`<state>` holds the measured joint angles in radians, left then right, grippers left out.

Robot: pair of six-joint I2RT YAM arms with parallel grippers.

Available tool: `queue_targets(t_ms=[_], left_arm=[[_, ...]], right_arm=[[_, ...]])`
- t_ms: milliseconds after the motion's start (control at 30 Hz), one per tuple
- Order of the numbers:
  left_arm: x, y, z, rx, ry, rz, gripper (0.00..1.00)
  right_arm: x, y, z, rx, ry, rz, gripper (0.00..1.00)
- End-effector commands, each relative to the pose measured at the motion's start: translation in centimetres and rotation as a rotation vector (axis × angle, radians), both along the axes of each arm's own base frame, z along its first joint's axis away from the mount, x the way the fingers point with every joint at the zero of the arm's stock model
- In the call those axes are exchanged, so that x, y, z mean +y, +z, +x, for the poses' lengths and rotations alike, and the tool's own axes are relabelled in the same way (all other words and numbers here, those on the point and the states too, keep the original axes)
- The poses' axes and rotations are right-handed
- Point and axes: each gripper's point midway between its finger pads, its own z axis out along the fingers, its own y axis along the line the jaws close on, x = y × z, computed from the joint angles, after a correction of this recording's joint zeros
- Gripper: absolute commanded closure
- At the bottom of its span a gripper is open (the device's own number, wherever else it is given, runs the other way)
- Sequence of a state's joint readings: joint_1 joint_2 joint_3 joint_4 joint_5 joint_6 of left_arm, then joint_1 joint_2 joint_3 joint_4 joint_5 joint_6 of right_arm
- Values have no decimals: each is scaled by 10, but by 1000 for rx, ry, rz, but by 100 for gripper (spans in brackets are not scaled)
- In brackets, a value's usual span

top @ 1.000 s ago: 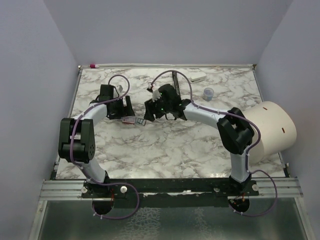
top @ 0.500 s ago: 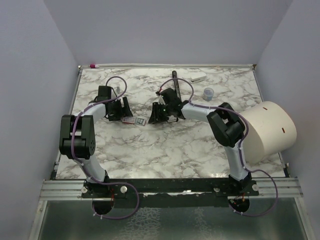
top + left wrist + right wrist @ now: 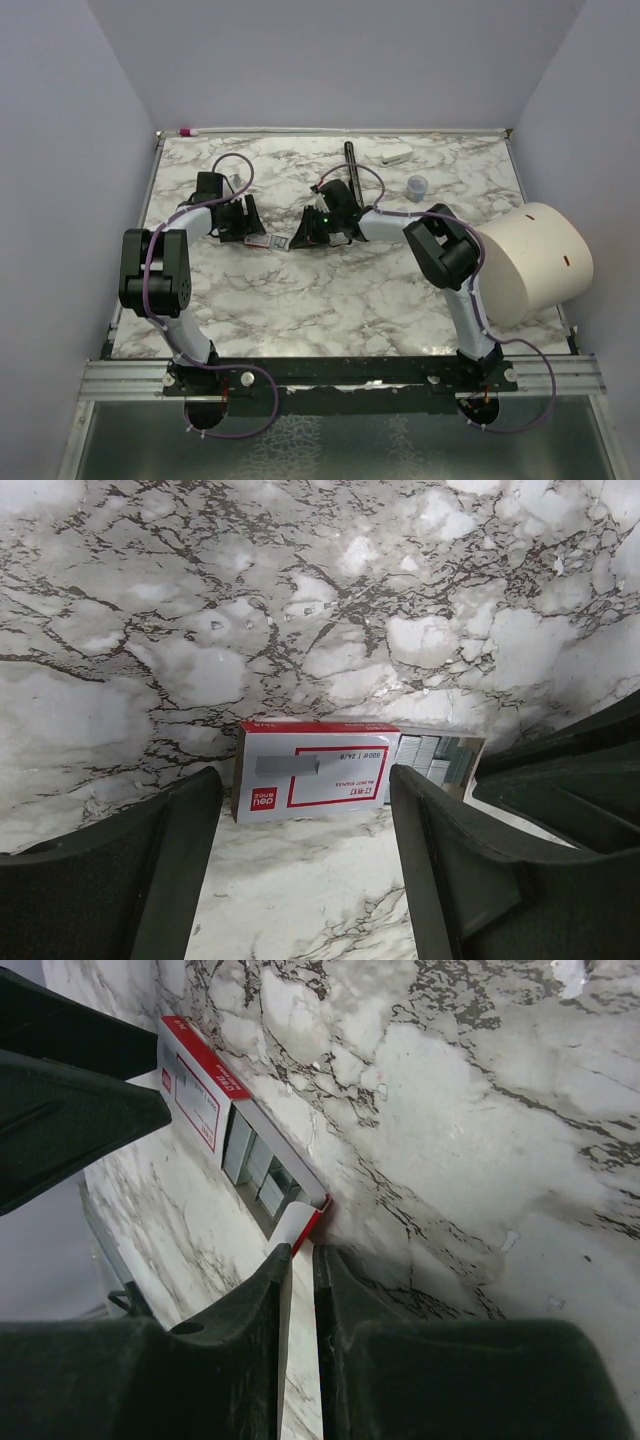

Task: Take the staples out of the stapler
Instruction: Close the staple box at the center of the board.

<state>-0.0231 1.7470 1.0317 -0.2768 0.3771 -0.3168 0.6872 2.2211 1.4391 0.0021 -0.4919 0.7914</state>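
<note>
A: The right gripper [image 3: 300,1250] is riding low, its jaws squeezed to a thin slit and its tips meeting the white end flap of the staple box [image 3: 192,1088]. Whether it is actually pinching that flap, I cannot tell.

B: Just past those tips, the staples [image 3: 258,1172] are sitting as grey strips in the box's open tray.

A: Facing it, the left gripper [image 3: 303,780] is standing wide open, one finger on each side of the box, neither clearly touching.

B: Under both, the marble-patterned table [image 3: 330,290] is showing white with dark veining, and pale lavender walls [image 3: 320,60] are closing it in.

A: The stapler [image 3: 350,160] is lying well beyond the right gripper, toward the far wall. It's a thin black bar flat on the marble, apart from both grippers.

B: Farther out on that side, a small cup [image 3: 417,186] and a cream cylinder [image 3: 535,260] are sitting.
</note>
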Motion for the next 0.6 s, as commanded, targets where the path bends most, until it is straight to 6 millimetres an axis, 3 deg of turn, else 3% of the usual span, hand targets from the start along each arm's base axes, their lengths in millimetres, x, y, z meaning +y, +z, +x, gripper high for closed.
queue_targets(t_ms=[0,567], left_arm=[[-8,-3,-3,13,-18,-39,30],[-26,-1,-9,12,-66,-67,31]], right_arm=[[12,-6,0,40,8,37,85],[22,-12,4,27,28,10,93]])
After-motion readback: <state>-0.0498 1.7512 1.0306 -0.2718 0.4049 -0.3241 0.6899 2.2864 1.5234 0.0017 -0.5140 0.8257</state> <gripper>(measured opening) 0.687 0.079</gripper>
